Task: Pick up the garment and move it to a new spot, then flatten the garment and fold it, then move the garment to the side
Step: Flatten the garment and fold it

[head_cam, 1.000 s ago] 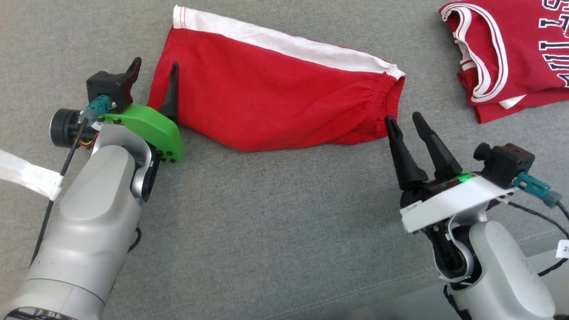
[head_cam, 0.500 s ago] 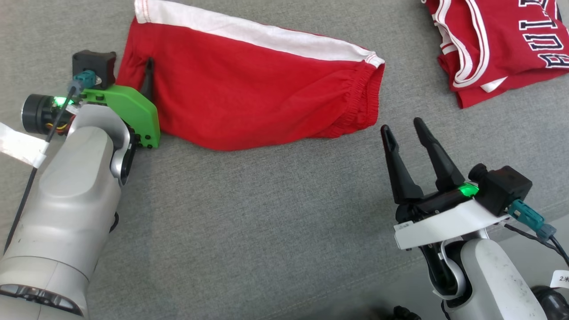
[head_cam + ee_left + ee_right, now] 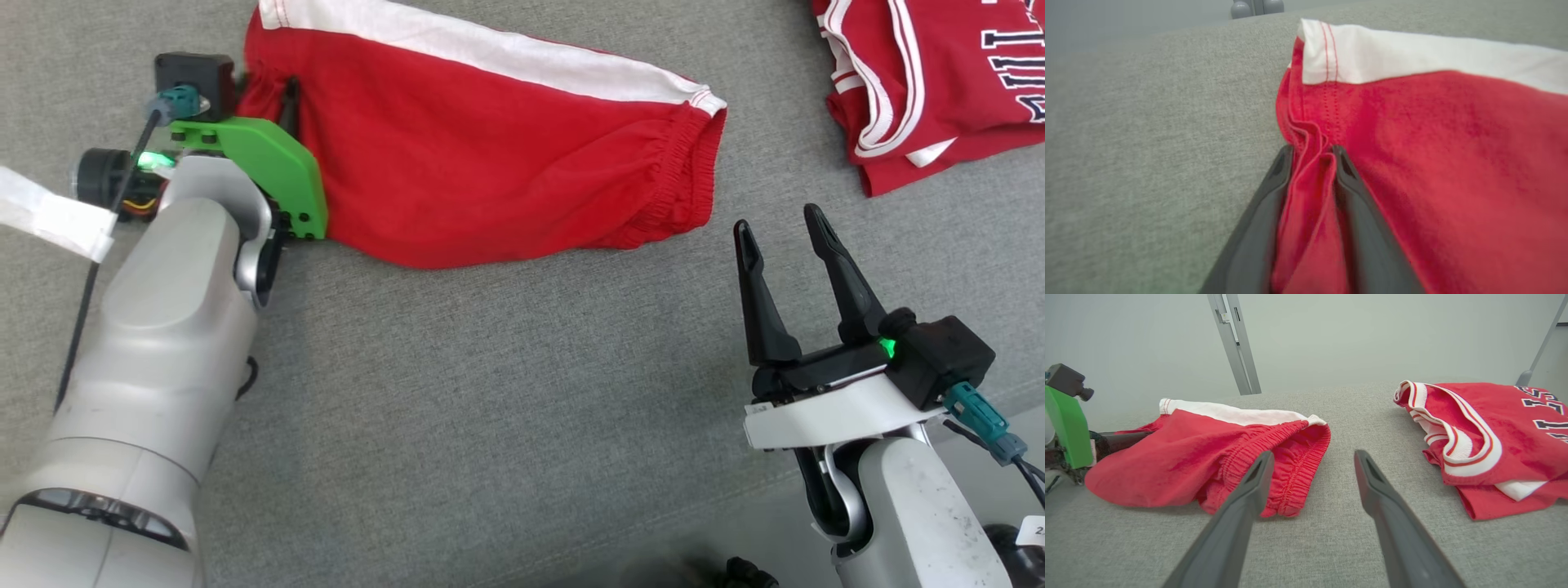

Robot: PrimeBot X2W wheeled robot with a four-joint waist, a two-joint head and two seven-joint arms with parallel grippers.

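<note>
Grey bench [image 3: 490, 408] carried red shorts [image 3: 490, 155]. Left hand [image 3: 1311, 151] pinched their leg hem; right hand [image 3: 780, 224] hung spread just beside their waistband.

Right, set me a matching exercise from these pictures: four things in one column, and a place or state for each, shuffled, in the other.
Column one:
1. red shorts
2. red jersey
3. left gripper
4. right gripper

Column two:
A. open, over the bare grey surface
B. pinching a fold of red cloth
C. at the far right, white-trimmed, with lettering
D. spread in the middle, white band along the far edge

Pairs: 1-D, 2-C, 3-B, 4-A
</note>
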